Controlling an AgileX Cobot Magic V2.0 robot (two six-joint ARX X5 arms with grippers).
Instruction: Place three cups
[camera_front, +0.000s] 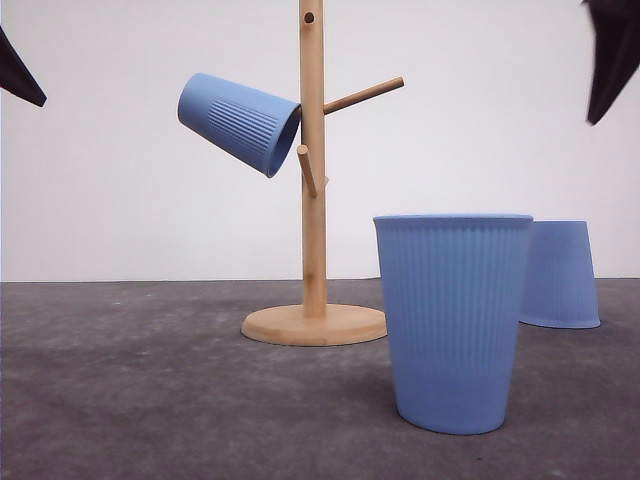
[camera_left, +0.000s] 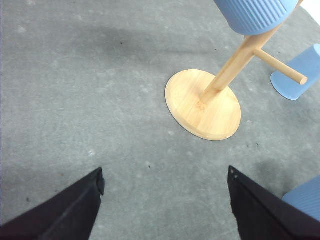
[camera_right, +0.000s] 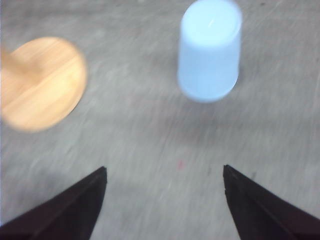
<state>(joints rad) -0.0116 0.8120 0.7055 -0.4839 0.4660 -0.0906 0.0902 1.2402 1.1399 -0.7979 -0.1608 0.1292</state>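
- Wooden rack (camera_front: 313, 170): top of post cut off by upper edge, front view.
- Far cup (camera_front: 562, 273), right of rack base: left side hidden by near cup (camera_front: 455, 320).
- Right wrist view: motion-blurred; inverted cup (camera_right: 209, 50) ribbing unreadable.

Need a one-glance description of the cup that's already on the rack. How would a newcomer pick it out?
Find the wooden peg stand rising from its round base on the grey table. The hung cup sits on a peg on the stand's left side, tilted, mouth toward the pole. It is the one cup off the table: the upright cup and the upside-down cup stand on it.
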